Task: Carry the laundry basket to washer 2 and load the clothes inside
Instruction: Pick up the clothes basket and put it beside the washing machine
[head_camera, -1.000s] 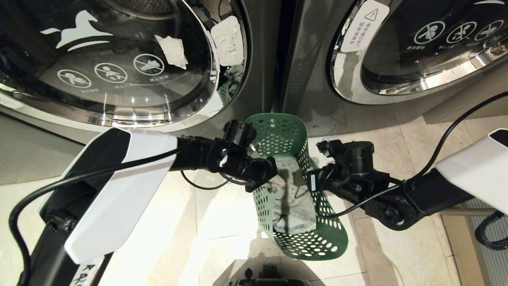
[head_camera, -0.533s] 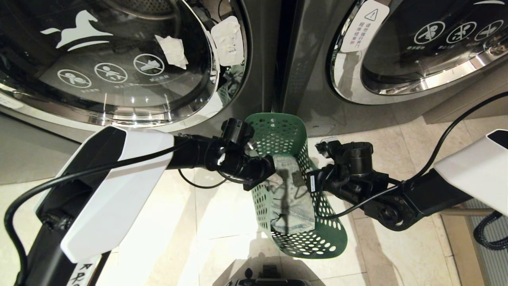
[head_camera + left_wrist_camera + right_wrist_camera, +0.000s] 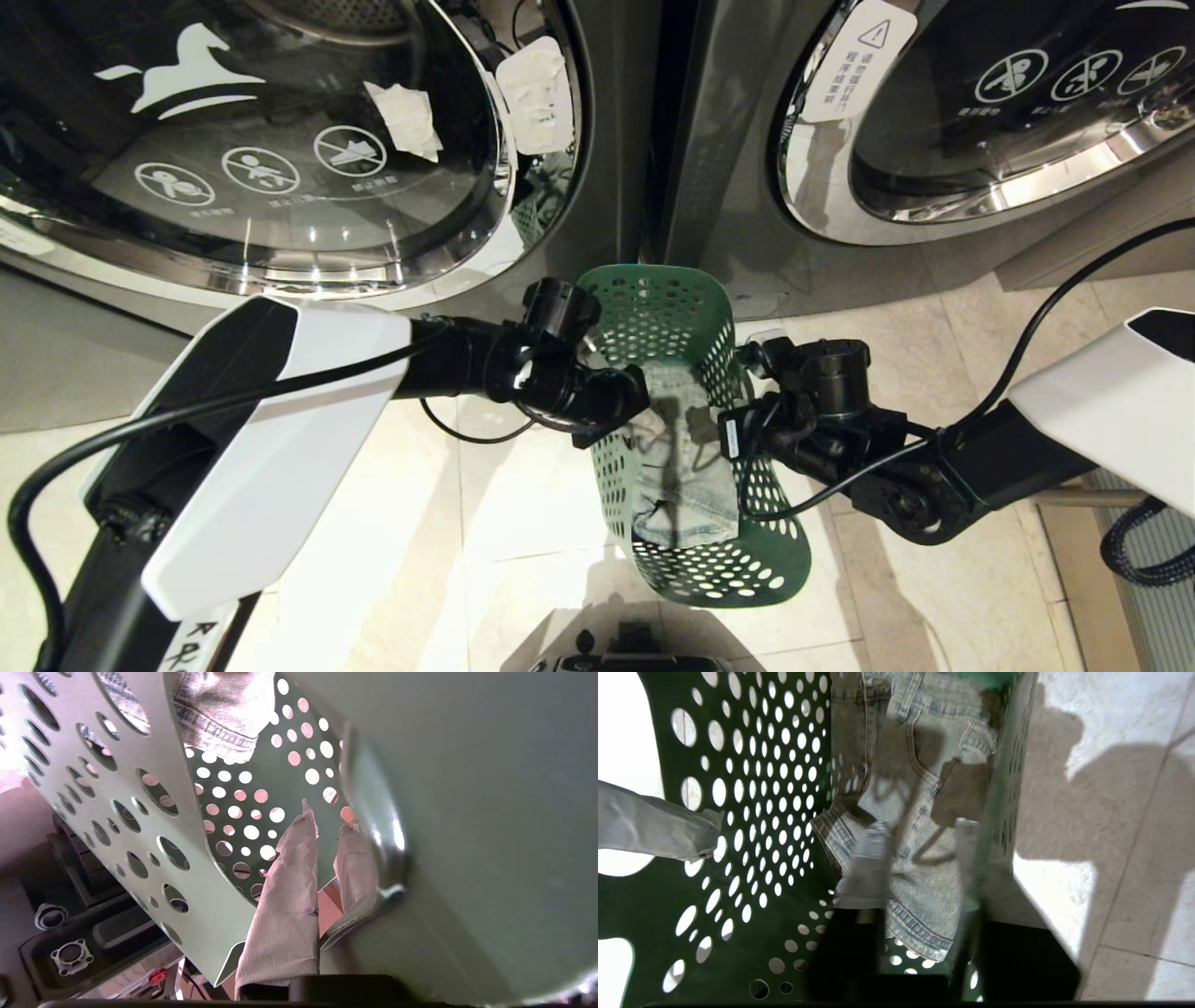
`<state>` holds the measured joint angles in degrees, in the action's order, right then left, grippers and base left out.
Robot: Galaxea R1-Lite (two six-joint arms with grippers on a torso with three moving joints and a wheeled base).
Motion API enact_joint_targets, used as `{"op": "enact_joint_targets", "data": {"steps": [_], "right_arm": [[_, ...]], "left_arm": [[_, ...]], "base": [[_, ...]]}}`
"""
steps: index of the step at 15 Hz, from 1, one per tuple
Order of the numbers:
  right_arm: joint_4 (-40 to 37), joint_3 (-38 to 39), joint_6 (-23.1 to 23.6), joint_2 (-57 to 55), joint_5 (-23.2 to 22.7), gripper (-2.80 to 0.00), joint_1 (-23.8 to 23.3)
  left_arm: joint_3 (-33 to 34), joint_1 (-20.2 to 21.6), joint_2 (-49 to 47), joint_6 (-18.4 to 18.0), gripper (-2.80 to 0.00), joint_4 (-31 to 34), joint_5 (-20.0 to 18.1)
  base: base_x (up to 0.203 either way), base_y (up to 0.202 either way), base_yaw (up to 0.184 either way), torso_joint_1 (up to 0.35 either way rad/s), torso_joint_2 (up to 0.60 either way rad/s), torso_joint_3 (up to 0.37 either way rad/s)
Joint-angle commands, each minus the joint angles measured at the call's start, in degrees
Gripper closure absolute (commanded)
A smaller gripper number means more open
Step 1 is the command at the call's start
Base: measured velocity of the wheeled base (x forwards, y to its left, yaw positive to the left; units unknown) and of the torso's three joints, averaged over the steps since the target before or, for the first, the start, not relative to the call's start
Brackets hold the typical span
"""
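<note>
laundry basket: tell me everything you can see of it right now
The dark green plastic laundry basket is rectangular with rounded corners, its walls and floor dotted with round holes. It sits on the pale tiled floor in front of the gap between two dark grey front-loading washers. A folded pale blue denim garment lies inside. The left claw straddles one side wall at the rim, and the right claw straddles the opposite wall with its fingers parted.
</note>
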<state>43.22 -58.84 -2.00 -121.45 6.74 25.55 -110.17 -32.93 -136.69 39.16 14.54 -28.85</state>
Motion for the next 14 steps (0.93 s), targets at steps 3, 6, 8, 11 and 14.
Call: {"op": "enact_joint_targets", "data": {"steps": [3, 6, 8, 11, 14], "right_arm": [[0.37, -0.04, -0.11, -0.63, 0.11, -2.8, 0.02], [-0.17, 0.2, 0.64, 1.21, 0.13, -2.8, 0.02], [-0.67, 0.75, 1.01, 3.72, 0.05, -2.8, 0.01], [-1.51, 0.98, 0.96, 7.94, -0.03, -2.8, 0.02], [-2.38, 3.09, 0.6, 10.43, 0.03, -2.8, 0.02]], "left_arm": [[-0.14, 0.06, -0.42, 0.29, -2.8, -0.01, -0.16], [-0.05, 0.38, 0.65, 0.3, -2.8, 3.18, -0.02], [-0.05, 0.77, 1.8, 0.3, -2.8, 4.96, 2.97], [-0.04, 1.54, 3.99, 0.45, -2.8, 5.41, 5.09], [0.21, 2.08, 5.72, 1.53, -2.8, 6.72, 5.31]], "base": [[0.0, 0.0, 0.0, 0.0, 0.0, 0.0], [0.0, 0.0, 0.0, 0.0, 0.0, 0.0], [0.0, 0.0, 0.0, 0.0, 0.0, 0.0], [0.0, 0.0, 0.0, 0.0, 0.0, 0.0], [0.0, 0.0, 0.0, 0.0, 0.0, 0.0]]}}
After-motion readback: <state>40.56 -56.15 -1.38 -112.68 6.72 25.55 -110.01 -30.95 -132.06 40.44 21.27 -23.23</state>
